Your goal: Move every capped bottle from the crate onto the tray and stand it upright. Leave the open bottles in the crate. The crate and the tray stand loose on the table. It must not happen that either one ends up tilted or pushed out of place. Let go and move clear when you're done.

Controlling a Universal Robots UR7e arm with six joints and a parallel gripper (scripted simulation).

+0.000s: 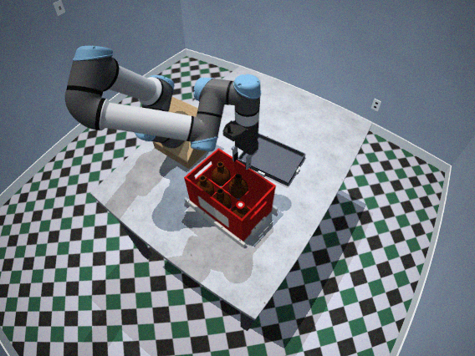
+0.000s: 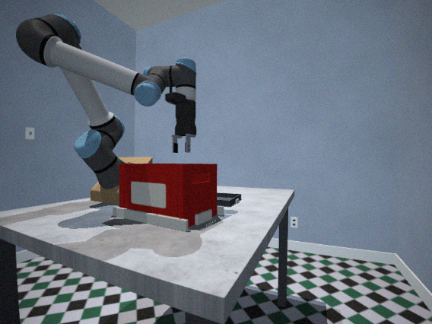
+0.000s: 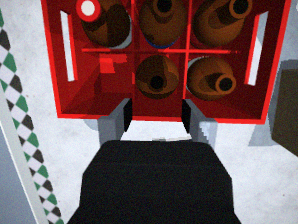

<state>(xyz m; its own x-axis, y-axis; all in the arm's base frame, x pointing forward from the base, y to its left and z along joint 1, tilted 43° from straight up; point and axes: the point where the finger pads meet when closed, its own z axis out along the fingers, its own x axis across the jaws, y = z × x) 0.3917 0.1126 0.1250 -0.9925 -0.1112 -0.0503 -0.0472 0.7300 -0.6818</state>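
The red crate (image 1: 237, 223) (image 2: 199, 201) (image 3: 54, 75) holds one capped bottle (image 1: 240, 205) (image 3: 88, 8) with a white-topped red cap, in a corner compartment. Several open bottles with dark mouths stand around it, among them a middle one (image 1: 238, 185) (image 3: 157, 75) nearest the gripper. One corner compartment, next to the capped bottle's, is empty. My gripper (image 1: 242, 158) (image 2: 181, 148) (image 3: 156, 109) is open and empty, above the crate's tray-side wall. The dark tray (image 1: 278, 160) (image 2: 228, 199) lies behind the crate; no bottle shows on it, though the gripper hides its near left part.
Low light-grey strips (image 1: 232, 236) (image 2: 152, 220) lie along the crate's base. Thin red dividers split the crate into compartments. The arm's wooden base block (image 1: 184, 158) (image 2: 103, 195) stands left of the tray. The table (image 1: 330, 121) (image 2: 262, 201) ends to the right of the tray.
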